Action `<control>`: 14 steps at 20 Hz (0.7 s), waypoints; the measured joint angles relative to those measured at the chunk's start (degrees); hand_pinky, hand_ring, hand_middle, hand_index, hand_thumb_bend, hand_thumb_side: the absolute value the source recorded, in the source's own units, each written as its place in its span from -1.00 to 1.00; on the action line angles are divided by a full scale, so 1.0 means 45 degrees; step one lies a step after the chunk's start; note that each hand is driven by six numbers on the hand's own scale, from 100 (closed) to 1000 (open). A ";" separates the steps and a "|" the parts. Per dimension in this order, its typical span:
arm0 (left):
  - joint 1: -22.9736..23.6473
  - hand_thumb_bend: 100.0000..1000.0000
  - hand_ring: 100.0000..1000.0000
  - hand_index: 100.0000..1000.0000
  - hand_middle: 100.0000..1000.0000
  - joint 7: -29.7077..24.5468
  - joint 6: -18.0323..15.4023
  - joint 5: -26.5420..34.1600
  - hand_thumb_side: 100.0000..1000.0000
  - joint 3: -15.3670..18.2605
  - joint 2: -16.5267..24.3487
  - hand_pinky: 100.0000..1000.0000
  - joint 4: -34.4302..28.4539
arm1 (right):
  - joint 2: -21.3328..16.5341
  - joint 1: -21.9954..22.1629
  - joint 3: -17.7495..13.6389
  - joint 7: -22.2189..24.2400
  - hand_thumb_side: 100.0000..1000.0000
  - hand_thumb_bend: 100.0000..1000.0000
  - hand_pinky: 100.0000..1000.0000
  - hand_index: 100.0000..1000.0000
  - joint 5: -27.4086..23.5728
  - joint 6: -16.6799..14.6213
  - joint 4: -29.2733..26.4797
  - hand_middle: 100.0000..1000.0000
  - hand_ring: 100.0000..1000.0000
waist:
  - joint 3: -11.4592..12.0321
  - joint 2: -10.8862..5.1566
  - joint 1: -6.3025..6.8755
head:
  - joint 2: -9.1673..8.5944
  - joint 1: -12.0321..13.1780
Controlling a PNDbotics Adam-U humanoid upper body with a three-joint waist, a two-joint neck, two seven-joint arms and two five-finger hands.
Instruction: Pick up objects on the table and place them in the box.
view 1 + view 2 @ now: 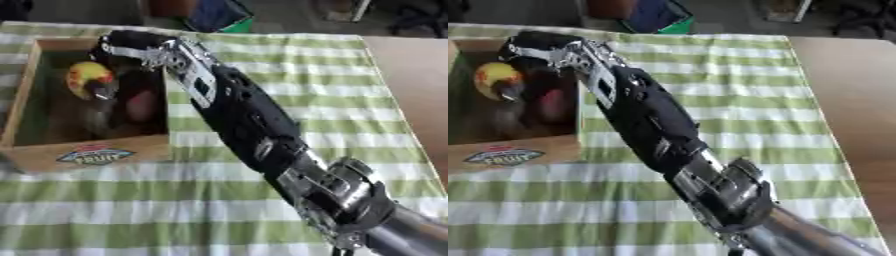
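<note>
Yellow-and-red fruit (87, 79) sits pinched in the right hand (112, 75) inside the wooden box (105, 152), so releasing it looks next.

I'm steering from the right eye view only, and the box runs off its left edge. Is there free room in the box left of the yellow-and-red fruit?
Observer: Yes. The left eye view shows the box with its whole left wall, and there is bare floor between that wall and the yellow-and-red fruit.
Operator: Is the front left corner on the cloth?
Observer: Yes, that corner shows, resting on the striped cloth.
</note>
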 measured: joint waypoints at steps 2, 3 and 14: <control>-0.0002 -1.00 0.43 0.42 0.31 -0.0024 0.0010 0.0000 0.98 0.0000 -0.0001 0.18 0.0000 | 0.0000 -0.0004 -0.0055 0.0203 0.06 -1.00 0.37 0.51 0.0023 -0.0077 0.0002 0.20 0.55 | -0.0028 0.0036 0.0000 | 0.0001 0.0000; -0.0005 -1.00 0.43 0.42 0.31 -0.0033 0.0015 0.0000 0.98 0.0000 -0.0001 0.18 0.0000 | -0.0001 0.0024 -0.0082 0.0280 0.10 -0.91 0.37 0.53 0.0038 -0.0089 0.0002 0.21 0.55 | -0.0035 0.0041 0.0000 | 0.0001 0.0000; -0.0005 -1.00 0.43 0.42 0.30 -0.0049 0.0031 -0.0005 0.98 0.0000 -0.0004 0.18 0.0000 | -0.0098 0.0149 -0.0166 0.0784 0.13 -0.23 0.43 0.88 -0.0696 0.0180 -0.0603 0.42 0.64 | -0.0190 0.0080 0.0009 | 0.0004 0.0029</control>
